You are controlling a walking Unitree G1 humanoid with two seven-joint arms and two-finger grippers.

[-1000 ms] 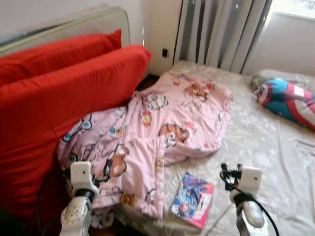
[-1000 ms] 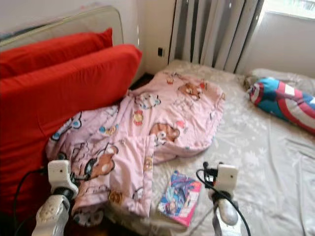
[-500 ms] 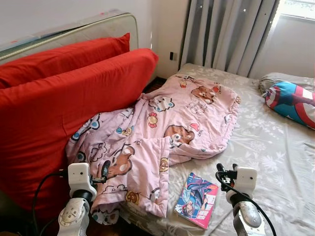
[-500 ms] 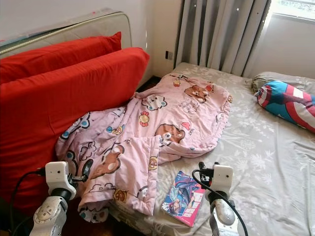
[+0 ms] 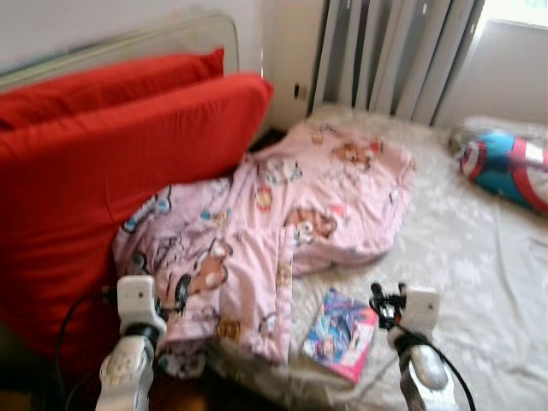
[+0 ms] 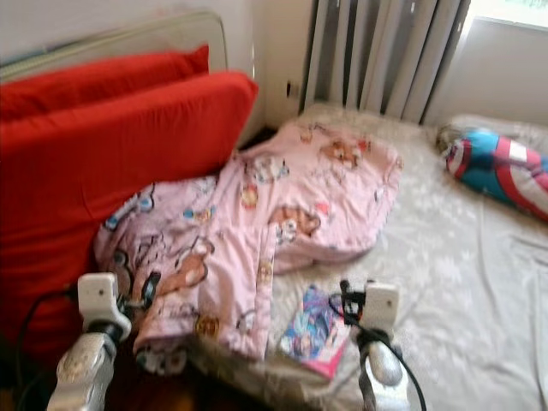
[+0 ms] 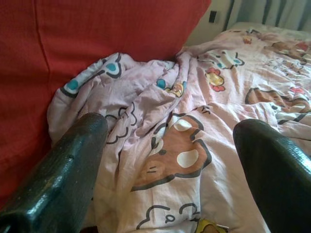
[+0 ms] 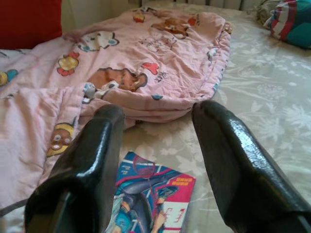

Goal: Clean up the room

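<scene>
The right gripper (image 8: pixel 158 160) hangs low over the near edge of the bed, its two black fingers (image 8: pixel 233 160) spread apart with nothing between them. Just beyond and below them lies the magazine (image 5: pixel 341 336), bright blue and pink, flat on the grey patterned bedsheet (image 5: pixel 462 248) and very close to the mattress edge. From where I stand that is the first worry: a push from above instead of a clean pinch would likely slide it off onto the floor, and a thin, flat cover gives those long fingers little to bite on.

The left gripper (image 7: pixel 170 165) is also open and empty, held out over the hanging corner of the pink cartoon blanket (image 5: pixel 282 214). The blanket sprawls from the middle of the bed, bunches against the big red cushions (image 5: pixel 120 171) and spills over the bedside. Its folded edge lies just beside the magazine, so a grab at either could snag the other; a pull on the cloth may drag the magazine along.

Further out, a red, white and blue pillow (image 5: pixel 505 167) sits at the far side near the curtains (image 5: pixel 394 51). The head views are blurred, so I judge the robot to be in motion, and aiming while it moves invites a miss.
</scene>
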